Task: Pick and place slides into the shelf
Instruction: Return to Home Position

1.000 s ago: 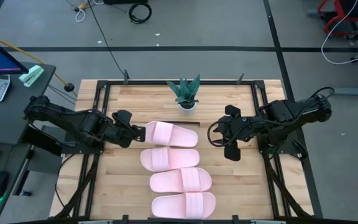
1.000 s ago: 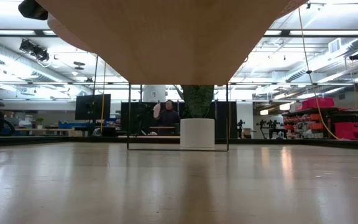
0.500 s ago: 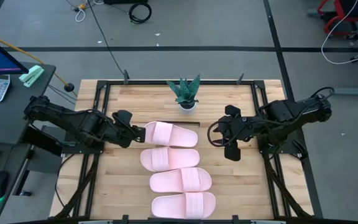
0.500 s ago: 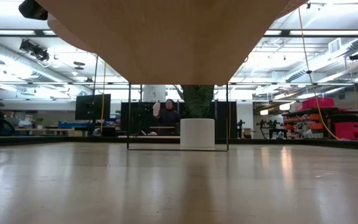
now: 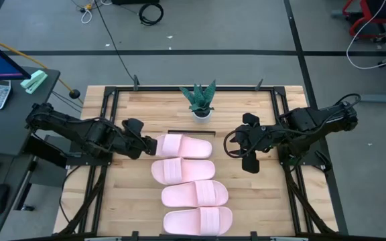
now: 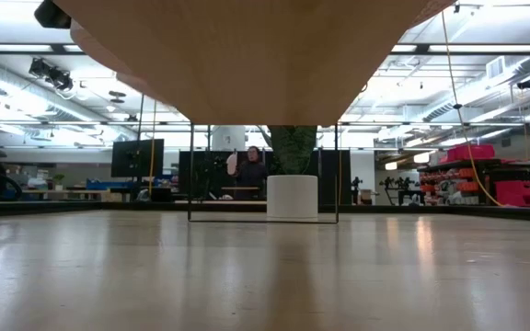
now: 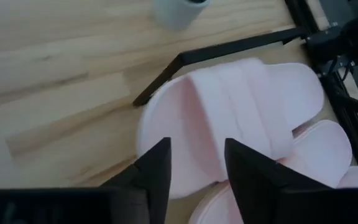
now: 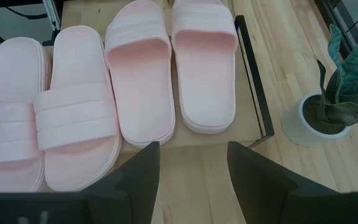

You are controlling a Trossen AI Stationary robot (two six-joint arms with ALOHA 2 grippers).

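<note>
Several pale pink slides lie side by side in a row on the shelf (image 8: 188, 142): the far one (image 5: 183, 145), then a second (image 5: 183, 170), a third (image 5: 195, 193) and the nearest (image 5: 198, 219). Each rests flat on its sole. My left gripper (image 5: 147, 144) is open at the far slide's left end (image 7: 185, 124), its fingers spread over that end. My right gripper (image 5: 236, 144) hovers open to the right of the row, clear of the slides (image 8: 142, 81). The low view shows the shelf's underside (image 6: 247, 55).
A potted plant (image 5: 200, 100) stands at the far edge, just behind the row. A black metal frame (image 8: 253, 81) borders the shelf and runs down both sides of the table. Bare tabletop lies left and right of the slides. A person shows far off in the room (image 6: 247, 170).
My left gripper has opened and let go of the far slide. That slide has settled a little toward the table's near edge, uncovering more of the black bar behind it. My right gripper has kept still.
</note>
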